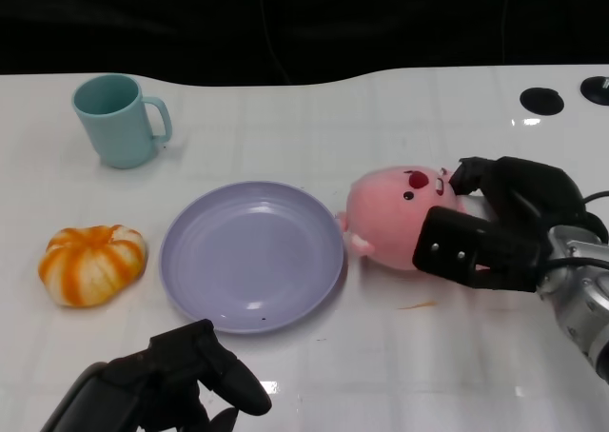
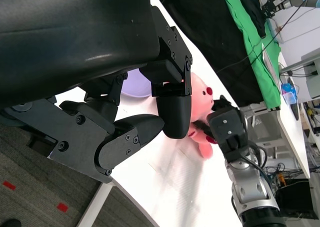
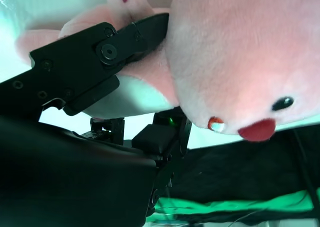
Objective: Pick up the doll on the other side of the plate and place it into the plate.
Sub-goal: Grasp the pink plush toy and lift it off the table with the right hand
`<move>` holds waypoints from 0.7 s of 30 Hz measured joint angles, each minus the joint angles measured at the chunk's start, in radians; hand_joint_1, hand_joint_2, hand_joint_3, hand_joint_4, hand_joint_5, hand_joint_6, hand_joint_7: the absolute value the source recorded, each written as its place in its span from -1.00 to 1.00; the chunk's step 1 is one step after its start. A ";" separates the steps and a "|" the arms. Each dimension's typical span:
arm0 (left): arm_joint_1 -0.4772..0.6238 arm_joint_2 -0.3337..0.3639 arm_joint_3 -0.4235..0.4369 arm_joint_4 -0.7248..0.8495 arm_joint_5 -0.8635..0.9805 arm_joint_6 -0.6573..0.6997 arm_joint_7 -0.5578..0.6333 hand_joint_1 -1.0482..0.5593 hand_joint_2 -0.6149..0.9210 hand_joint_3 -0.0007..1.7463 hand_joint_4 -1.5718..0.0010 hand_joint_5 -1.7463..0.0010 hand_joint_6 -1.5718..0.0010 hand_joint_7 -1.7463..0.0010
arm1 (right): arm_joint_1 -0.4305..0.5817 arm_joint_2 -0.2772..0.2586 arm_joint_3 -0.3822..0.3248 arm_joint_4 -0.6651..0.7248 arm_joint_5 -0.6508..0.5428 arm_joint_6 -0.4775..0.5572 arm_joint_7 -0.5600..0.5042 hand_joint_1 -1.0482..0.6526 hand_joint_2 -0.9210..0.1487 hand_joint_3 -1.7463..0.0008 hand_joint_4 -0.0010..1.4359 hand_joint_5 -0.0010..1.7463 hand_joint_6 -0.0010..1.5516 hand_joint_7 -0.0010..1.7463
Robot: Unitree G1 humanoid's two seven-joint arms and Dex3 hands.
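The pink doll lies on the white table just right of the lavender plate, its face turned up. My right hand wraps around the doll's right side, with the thumb in front and the fingers behind its head. In the right wrist view a black finger presses into the plush of the doll. My left hand hangs at the near edge below the plate, fingers curled in, holding nothing. The left wrist view shows the left hand, the doll and my right hand.
A teal mug stands at the back left. An orange-and-white pumpkin toy sits left of the plate. Two dark round holes mark the table's far right. Nothing lies in the plate.
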 measured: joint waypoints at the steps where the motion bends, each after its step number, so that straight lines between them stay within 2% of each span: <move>1: 0.000 0.000 0.000 0.001 -0.001 -0.003 0.000 -0.04 0.65 0.10 0.12 -0.94 0.15 -0.59 | 0.005 -0.003 -0.012 -0.010 0.013 -0.001 -0.001 -0.07 -0.57 0.11 0.30 1.00 -0.08 0.98; 3: -0.004 -0.001 0.000 0.002 -0.004 -0.005 0.000 -0.03 0.65 0.12 0.13 -0.93 0.15 -0.58 | 0.012 -0.005 -0.037 -0.030 0.030 -0.005 -0.002 -0.06 -0.39 -0.11 0.33 1.00 -0.06 1.00; 9: -0.016 0.000 0.002 0.013 -0.012 -0.013 0.000 -0.04 0.63 0.13 0.12 -0.93 0.15 -0.58 | 0.020 -0.001 -0.089 -0.098 0.078 -0.007 -0.003 -0.02 -0.16 -0.40 0.35 1.00 -0.01 1.00; 15: -0.025 0.000 -0.004 0.041 -0.011 -0.021 0.000 -0.02 0.63 0.14 0.11 -0.94 0.17 -0.59 | 0.022 0.038 -0.115 -0.148 0.118 -0.021 0.005 0.00 -0.07 -0.49 0.36 1.00 0.01 1.00; 16: -0.028 0.000 -0.007 0.042 -0.010 -0.021 0.000 -0.02 0.63 0.14 0.12 -0.94 0.17 -0.59 | 0.022 0.046 -0.114 -0.158 0.120 -0.022 0.008 0.01 0.00 -0.56 0.37 1.00 0.01 1.00; 18: -0.033 -0.001 -0.015 0.042 -0.008 -0.019 0.000 -0.01 0.62 0.15 0.12 -0.93 0.17 -0.59 | 0.019 0.068 -0.112 -0.179 0.122 -0.027 0.014 0.02 0.07 -0.63 0.38 1.00 0.01 1.00; 21: -0.040 -0.002 -0.024 0.042 0.003 -0.009 0.000 -0.01 0.63 0.15 0.14 -0.94 0.16 -0.61 | -0.002 0.106 -0.106 -0.189 0.129 -0.035 0.042 -0.02 0.08 -0.64 0.38 1.00 0.02 1.00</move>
